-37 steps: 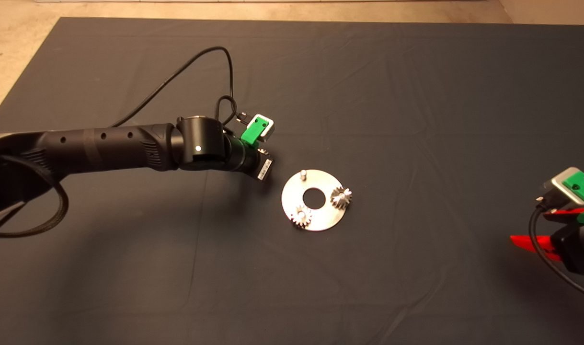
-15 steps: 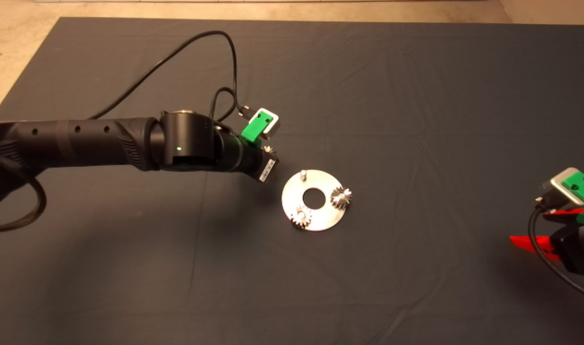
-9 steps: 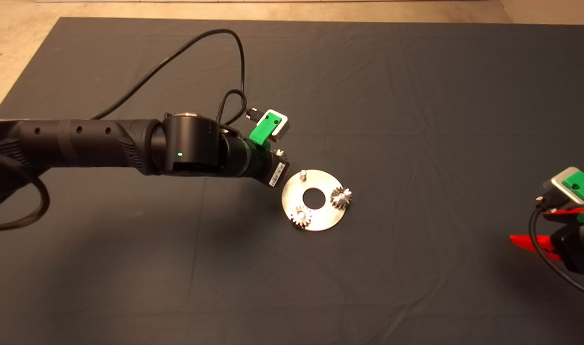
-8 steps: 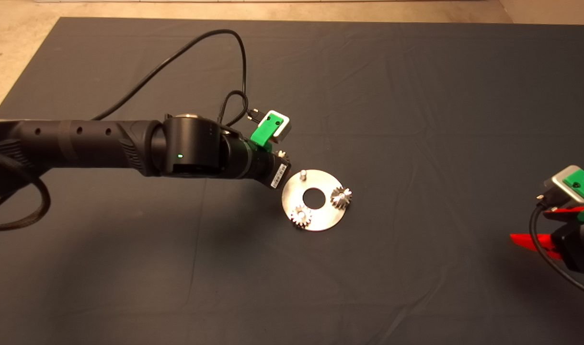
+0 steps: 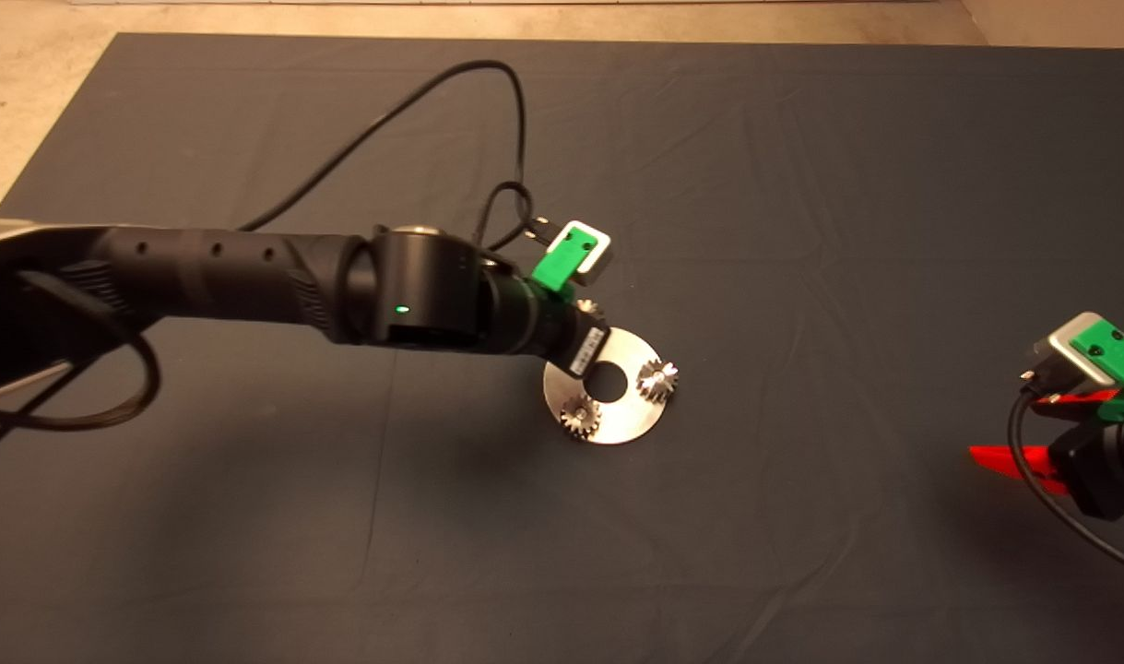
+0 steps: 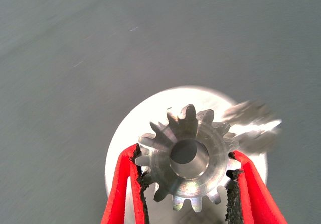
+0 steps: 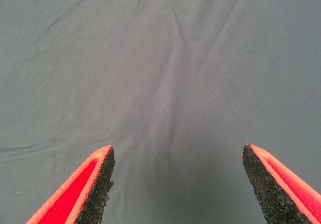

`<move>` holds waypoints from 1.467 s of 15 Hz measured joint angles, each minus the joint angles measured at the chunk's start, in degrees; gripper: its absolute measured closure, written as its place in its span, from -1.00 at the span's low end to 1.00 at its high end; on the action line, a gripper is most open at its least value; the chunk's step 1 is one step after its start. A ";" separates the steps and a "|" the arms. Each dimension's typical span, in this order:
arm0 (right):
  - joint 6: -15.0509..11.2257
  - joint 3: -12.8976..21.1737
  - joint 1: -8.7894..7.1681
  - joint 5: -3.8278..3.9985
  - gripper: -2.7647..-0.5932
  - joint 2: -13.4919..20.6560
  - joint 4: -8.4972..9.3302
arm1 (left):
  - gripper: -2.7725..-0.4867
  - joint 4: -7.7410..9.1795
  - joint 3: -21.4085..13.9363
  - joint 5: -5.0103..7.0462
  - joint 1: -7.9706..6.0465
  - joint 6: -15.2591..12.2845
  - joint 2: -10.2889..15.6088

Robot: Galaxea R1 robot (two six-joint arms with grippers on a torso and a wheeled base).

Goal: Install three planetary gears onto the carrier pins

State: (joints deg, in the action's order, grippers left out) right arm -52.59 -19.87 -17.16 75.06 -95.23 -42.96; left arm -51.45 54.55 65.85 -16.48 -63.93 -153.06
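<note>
At the lower right edge of the head view the right gripper (image 5: 1023,433) waits over the dark mat (image 5: 801,184), well apart from the work; its wrist view shows its two red fingers (image 7: 83,189) spread wide with only bare, creased mat between them. Nearer the middle of the frame lies the round metal plate (image 5: 640,415) with its large centre hole, flat on the mat. Two planetary gears sit on it: one gear (image 5: 580,417) at the plate's lower left rim and another gear (image 5: 658,376) at its right side, each seated on a pin. The left arm comes in from the left edge and its wrist covers the plate's upper left part, so the remaining carrier pin cannot be seen in the head view. The left gripper (image 6: 186,169) hangs over that spot with its red fingers (image 6: 123,184) clamped on the third gear (image 6: 185,156), the black pads pressing against its teeth from two sides and the centre bore facing the camera. Behind this gear in the left wrist view the bright plate (image 6: 125,133) shows, blurred, with one seated gear (image 6: 251,126) just beside the held one
</note>
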 joint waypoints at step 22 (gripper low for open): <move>0.26 0.22 0.17 -0.09 -0.19 0.66 2.56 | 0.91 -0.29 3.60 11.14 0.15 9.59 -5.18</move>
State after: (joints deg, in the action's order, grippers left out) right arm -52.33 -19.65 -16.99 74.97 -94.57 -40.40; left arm -51.74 58.15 76.98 -16.34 -54.35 -158.25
